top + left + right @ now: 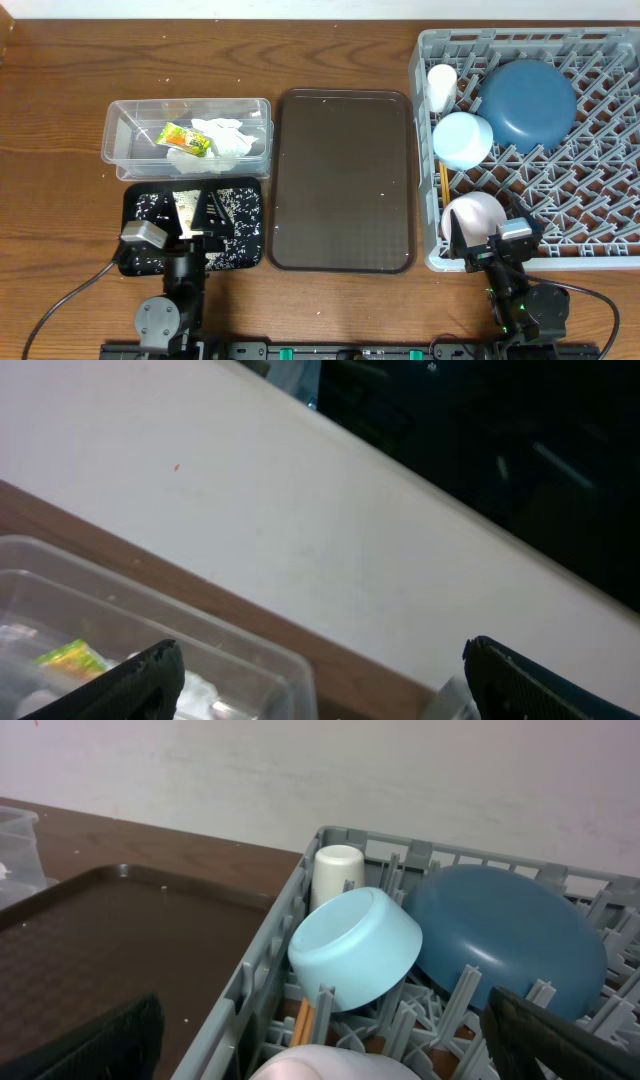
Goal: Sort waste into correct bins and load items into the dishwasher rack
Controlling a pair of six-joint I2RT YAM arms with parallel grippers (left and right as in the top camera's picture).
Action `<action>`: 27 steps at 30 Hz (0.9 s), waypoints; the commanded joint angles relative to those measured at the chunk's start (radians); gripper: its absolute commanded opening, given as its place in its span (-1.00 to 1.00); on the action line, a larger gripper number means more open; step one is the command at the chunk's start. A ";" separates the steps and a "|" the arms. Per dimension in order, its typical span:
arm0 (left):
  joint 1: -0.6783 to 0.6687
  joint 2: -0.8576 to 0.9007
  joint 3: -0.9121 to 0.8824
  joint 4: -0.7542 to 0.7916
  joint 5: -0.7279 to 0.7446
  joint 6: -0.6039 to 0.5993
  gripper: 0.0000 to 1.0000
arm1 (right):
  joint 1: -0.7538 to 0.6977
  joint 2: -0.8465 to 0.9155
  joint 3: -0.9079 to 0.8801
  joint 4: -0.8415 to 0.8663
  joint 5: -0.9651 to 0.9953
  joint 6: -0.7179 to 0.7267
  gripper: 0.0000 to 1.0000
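On a wooden table [60, 120], a brown serving tray [340, 180] lies at centre, bare but for a few pale specks, and separates the bins on the left from the grey dishwasher rack [600, 200] on the right. At far left, the clear plastic tub [112, 140] holds a crumpled white napkin [228, 138] and a yellow-green snack wrapper [183, 138] side by side. Just in front of it sits the shallow black tray [132, 205], scattered with white rice grains [243, 195].

In the rack, a white cup [441, 85] stands in the far-left corner. The light-blue bowl [462, 139] is tipped on its side just beside it, and the large dark-blue dish [526, 105] leans among the pegs to the right. Wooden chopsticks [443, 185] lie along the rack's left wall, and a white bowl [472, 215] sits in the near-left corner.

The left end effector [198, 208] hangs over the black tray, its fingers spread wide and nothing between them. The right end effector [485, 238] hangs over the rack's near-left corner, its jaws equally wide. The white bowl's top shows just below them, and whether they touch it cannot be told.
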 commanded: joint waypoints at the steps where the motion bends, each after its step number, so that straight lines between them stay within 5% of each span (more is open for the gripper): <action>1: 0.004 -0.055 -0.045 0.010 0.003 0.087 0.83 | 0.005 -0.006 -0.002 -0.004 -0.003 0.011 0.99; 8: 0.005 -0.071 -0.064 -0.100 0.003 0.172 0.83 | 0.005 -0.006 -0.002 -0.004 -0.003 0.011 0.98; 14: 0.005 -0.071 -0.064 -0.362 0.004 0.272 0.83 | 0.005 -0.006 -0.002 -0.004 -0.003 0.011 0.98; 21: 0.005 -0.071 -0.064 -0.358 0.034 0.550 0.83 | 0.005 -0.006 -0.002 -0.004 -0.003 0.011 0.99; 27: 0.005 -0.071 -0.064 -0.358 0.035 0.592 0.83 | 0.005 -0.006 -0.002 -0.004 -0.003 0.011 0.99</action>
